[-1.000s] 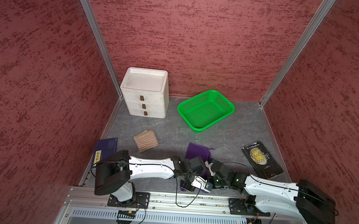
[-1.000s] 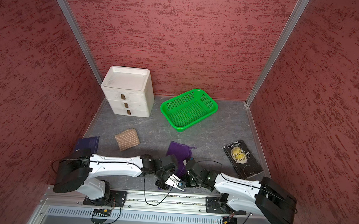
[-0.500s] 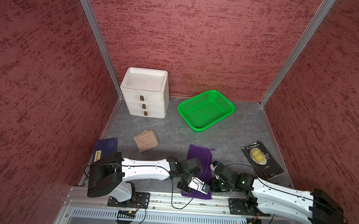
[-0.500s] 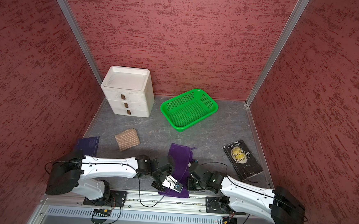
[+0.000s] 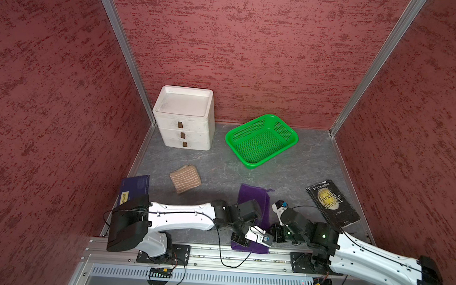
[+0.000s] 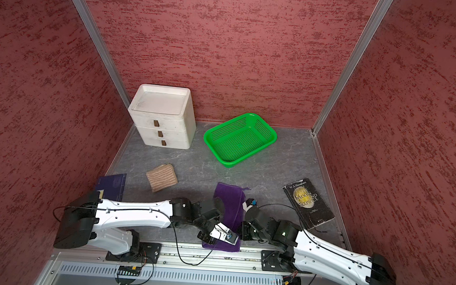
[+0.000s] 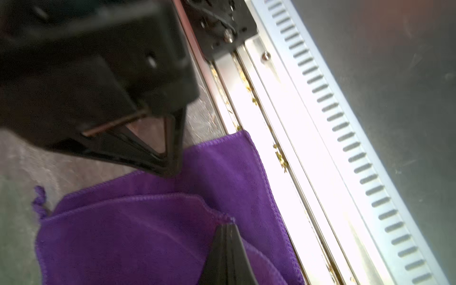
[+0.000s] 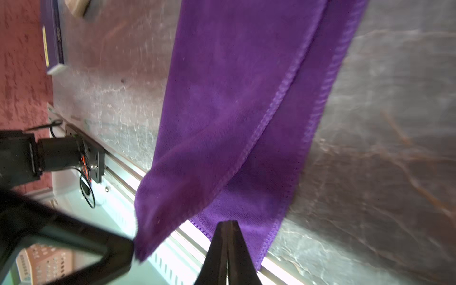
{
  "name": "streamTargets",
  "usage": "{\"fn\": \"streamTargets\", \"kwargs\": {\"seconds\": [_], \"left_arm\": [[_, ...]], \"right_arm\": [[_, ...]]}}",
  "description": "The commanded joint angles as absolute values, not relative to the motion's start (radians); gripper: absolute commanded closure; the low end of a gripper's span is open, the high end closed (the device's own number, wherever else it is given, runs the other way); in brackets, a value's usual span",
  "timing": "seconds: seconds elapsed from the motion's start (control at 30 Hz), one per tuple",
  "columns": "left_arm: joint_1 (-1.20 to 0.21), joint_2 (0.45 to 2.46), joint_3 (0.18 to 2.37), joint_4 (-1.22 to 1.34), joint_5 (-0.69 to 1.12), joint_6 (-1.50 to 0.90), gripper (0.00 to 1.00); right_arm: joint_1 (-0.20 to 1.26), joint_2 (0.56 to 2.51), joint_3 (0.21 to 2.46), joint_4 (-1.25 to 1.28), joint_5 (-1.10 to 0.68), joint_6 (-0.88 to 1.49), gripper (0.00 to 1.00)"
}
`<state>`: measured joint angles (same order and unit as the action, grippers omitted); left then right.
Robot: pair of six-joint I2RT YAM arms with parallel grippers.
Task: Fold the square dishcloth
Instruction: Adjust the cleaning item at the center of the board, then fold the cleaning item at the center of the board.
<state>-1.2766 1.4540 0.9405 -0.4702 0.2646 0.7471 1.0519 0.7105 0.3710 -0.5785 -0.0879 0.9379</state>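
Purple dishcloth [image 5: 254,201] was laid as a long strip at 6 o'clock on desk [image 5: 219,169], near end over rail [image 5: 282,256]. A raised corner was pinched by closed left fingers [image 7: 222,246]; closed right fingers [image 8: 219,246] held nothing. Risk: layers could be skewed if a thin pinch were lost, or the hem snagged by rail.

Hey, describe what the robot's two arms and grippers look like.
The left arm and right arm have white shells, black joints and bases, and thin black cables along them. Each wrist carries a small white module with a blue spot. The left gripper and right gripper have black, triangular fingers tapering to points.
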Motion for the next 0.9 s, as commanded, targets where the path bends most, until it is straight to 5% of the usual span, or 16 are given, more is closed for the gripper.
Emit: {"fn": "streamTargets", "kwargs": {"seconds": [0.0, 0.2, 0.37, 0.7, 0.77, 0.87], "left_arm": [[-1.293, 1.498, 0.967, -0.448, 0.29, 0.718, 1.0], [-1.311, 1.572, 0.988, -0.352, 0.291, 0.69, 1.0], [-1.34, 1.633, 0.993, -0.288, 0.296, 0.693, 1.0], [-1.412, 1.713, 0.875, -0.05, 0.16, 0.818, 0.98], [-1.404, 1.708, 0.855, -0.053, 0.156, 0.831, 0.87], [-1.379, 1.666, 0.849, -0.124, 0.197, 0.833, 0.4]], "right_arm": [[1.033, 0.744, 0.365, -0.644, -0.044, 0.972, 0.95], [0.98, 0.853, 0.432, -0.724, 0.006, 0.951, 1.0], [0.751, 0.782, 0.565, -0.766, -0.087, 0.814, 0.98], [0.661, 1.282, 0.736, -0.424, -0.38, 0.689, 1.0], [0.661, 1.343, 0.751, -0.372, -0.424, 0.685, 1.0], [0.663, 1.404, 0.745, -0.324, -0.469, 0.676, 1.0]]}}
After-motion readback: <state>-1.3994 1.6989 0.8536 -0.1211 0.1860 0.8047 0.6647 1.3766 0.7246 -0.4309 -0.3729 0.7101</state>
